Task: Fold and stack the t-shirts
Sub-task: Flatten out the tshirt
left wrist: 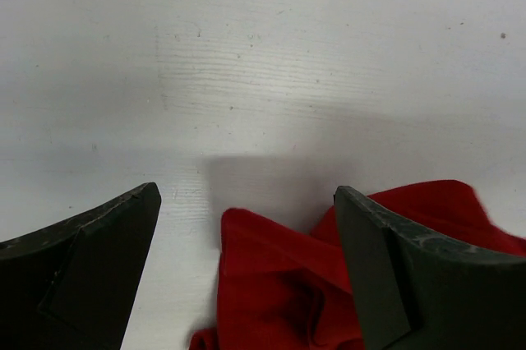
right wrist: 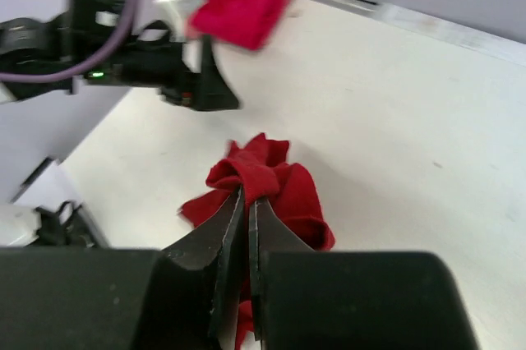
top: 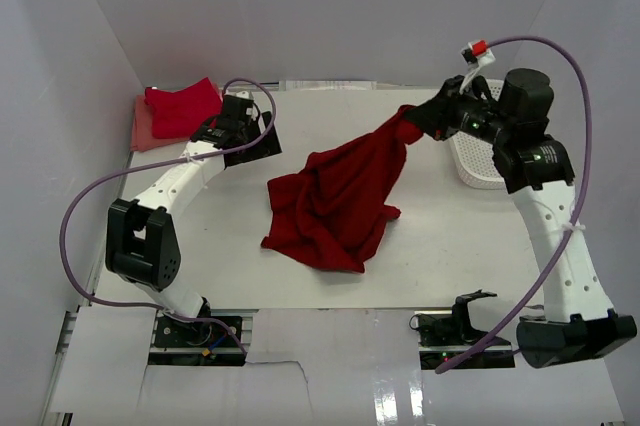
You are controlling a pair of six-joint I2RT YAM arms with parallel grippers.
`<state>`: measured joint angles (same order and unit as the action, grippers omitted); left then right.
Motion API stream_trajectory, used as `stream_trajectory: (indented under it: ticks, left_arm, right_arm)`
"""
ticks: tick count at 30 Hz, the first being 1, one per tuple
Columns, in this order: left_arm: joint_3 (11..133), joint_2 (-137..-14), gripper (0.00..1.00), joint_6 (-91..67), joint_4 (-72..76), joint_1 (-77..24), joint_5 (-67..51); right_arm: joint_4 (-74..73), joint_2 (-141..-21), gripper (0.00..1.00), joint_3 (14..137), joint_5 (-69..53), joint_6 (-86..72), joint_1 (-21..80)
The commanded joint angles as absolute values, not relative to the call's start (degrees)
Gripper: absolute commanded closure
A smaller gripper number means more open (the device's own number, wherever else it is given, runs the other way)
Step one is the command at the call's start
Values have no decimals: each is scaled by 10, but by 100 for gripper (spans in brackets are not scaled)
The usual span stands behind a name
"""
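Here, crumpled deep-red t-shirt (top: 335, 201), corner in tight right jaws; left jaws wide, empty.

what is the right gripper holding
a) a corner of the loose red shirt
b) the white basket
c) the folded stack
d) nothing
A: the right gripper is shut on a bunched corner of the red shirt, and the rest of the shirt trails down onto the table.
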<state>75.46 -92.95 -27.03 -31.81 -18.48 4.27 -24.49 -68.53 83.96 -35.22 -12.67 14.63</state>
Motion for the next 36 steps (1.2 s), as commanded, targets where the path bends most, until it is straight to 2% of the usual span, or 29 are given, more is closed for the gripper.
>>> stream_trajectory:
  ticks: [1,5,9,13,16,18,20,23,25,28,36]
  left_arm:
    - [755,-889,2,-272,-310,-185,50]
    - [753,-889,2,-272,-308,-185,37]
    - [751,-892,2,-271,-302,-185,17]
    - [750,-910,2,-267,-290,-185,-49]
    - [752,-925,2,-272,-294,-185,-62]
    - [752,-922,2,-271,-294,-185,-51]
    - [751,-919,2,-270,-294,-185,-52]
    - [757,-935,2,-266,-294,-187,-95]
    - [769,-970,2,-259,-316,-204,-129]
    - [788,-1001,2,-256,-336,-230,-109]
    - [855,-1094,2,-262,-358,-232,-128]
  right_arm:
    - [-313,-672,92,808,-330,-86,108]
    - [-332,-684,92,764,-365,-109,110]
    - [-292,-652,92,687,-338,-120,113]
    - [-315,-663,91,684,-337,-106,114]
    - [-386,-670,91,703,-263,-101,126]
    - [-442,-647,92,706,-172,-118,128]
    - [-460,-597,92,704,-100,-132,128]
    - [-482,-545,92,732,-55,-148,128]
    - [-504,-535,92,767,-65,-151,128]
    - [-533,-542,91,784,-96,-142,128]
    - [-482,-530,91,690,-158,-143,128]
